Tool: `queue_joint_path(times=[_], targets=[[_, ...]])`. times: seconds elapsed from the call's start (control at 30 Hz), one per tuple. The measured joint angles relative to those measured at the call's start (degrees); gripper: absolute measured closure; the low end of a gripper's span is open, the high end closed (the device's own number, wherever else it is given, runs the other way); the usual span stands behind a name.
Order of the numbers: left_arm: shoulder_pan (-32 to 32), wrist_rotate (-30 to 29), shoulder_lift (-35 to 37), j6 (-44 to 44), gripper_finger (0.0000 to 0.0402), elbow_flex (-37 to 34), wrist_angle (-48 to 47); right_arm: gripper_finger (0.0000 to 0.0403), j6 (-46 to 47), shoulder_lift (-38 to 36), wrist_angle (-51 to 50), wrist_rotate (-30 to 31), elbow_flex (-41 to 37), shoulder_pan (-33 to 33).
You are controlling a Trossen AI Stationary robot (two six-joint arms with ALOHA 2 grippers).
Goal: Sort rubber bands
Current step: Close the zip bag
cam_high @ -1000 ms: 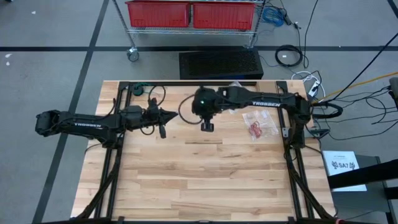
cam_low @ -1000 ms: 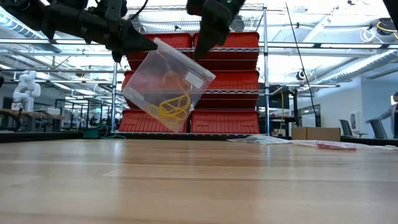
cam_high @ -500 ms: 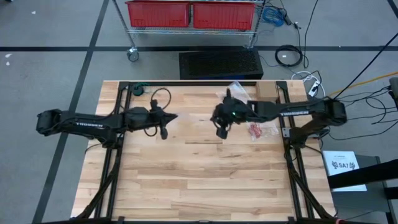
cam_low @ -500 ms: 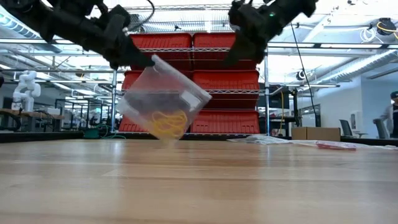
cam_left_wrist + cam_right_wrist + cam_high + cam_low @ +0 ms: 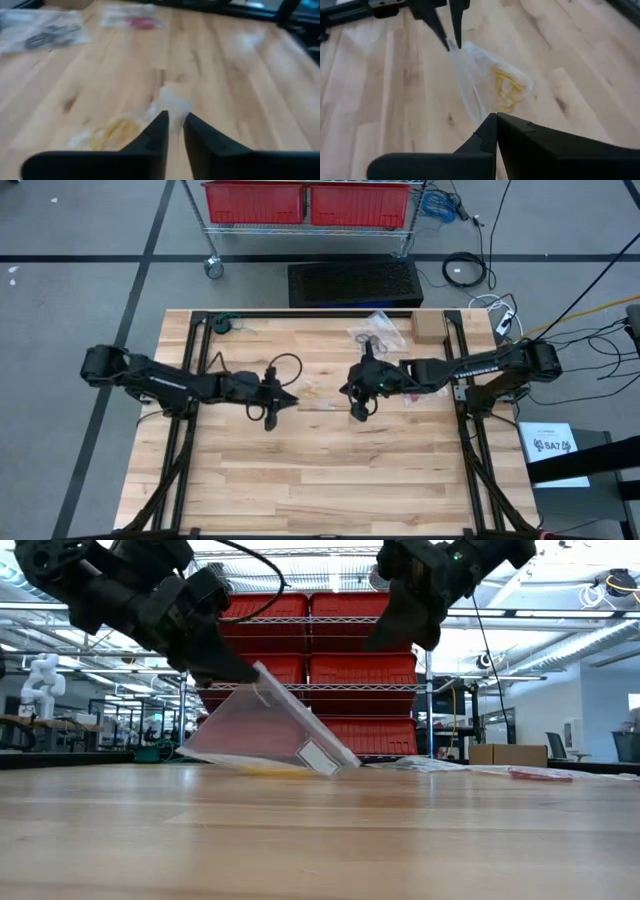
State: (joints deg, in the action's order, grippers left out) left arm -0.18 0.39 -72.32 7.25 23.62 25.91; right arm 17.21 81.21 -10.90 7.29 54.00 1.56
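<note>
A clear plastic bag (image 5: 270,730) with yellowish tan rubber bands (image 5: 507,87) inside slants from my left gripper (image 5: 240,670) down to the table. Its lower edge (image 5: 300,764) rests on the wood. My left gripper (image 5: 290,398) is near the table's middle, starting to open but still pinching the bag. My right gripper (image 5: 358,412) hangs shut to the right of the bag, above the table (image 5: 400,635), and touches nothing. Two more clear bags lie toward the far right: one with black bands (image 5: 45,35), one with red bands (image 5: 137,21). My left gripper pinches the clear bag's raised corner (image 5: 258,678) between its two fingers, slanting down from the table's left. That corner is held up off the wood. The rest of the bag slopes down to the right, with its lower edge on the table.
A small cardboard box (image 5: 428,328) sits at the far right edge, near the bag of black bands (image 5: 375,335). The red bands' bag lies flat at the right (image 5: 540,775). Bare wood stretches across the table's near half (image 5: 320,480).
My left gripper has moved down, toward the right and the near edge, keeping its hold. The bag, which hung clear of the table, now lies slanted with its lower edge on the wood. My right gripper has moved right and toward the near edge, away from the bag.
</note>
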Motion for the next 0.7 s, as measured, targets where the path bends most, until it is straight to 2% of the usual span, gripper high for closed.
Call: queue_joint_path(times=[0.17,0.3,0.43,0.53,0.7], targets=[[-0.22,0.16,-2.64,3.70,0.0279,0.00,8.32,0.0390,4.31,0.64,-0.72,-0.17,-0.02,1.13],[-0.18,0.15,-2.77,4.39,0.0252,0.08,9.58,0.0370,6.55,1.85,-1.10,-0.16,-0.07,1.38],[-0.18,-0.40,-2.79,4.37,0.0253,0.17,9.38,0.0344,8.30,3.82,0.21,-0.13,-0.04,1.40],[0.00,-3.55,-2.79,4.26,0.0261,0.17,9.09,0.0327,9.09,6.19,0.34,-0.14,-0.04,1.44],[3.02,-4.48,-3.26,2.49,0.0286,0.24,3.70,0.0331,8.87,11.24,-0.38,-0.33,-0.04,1.44]])
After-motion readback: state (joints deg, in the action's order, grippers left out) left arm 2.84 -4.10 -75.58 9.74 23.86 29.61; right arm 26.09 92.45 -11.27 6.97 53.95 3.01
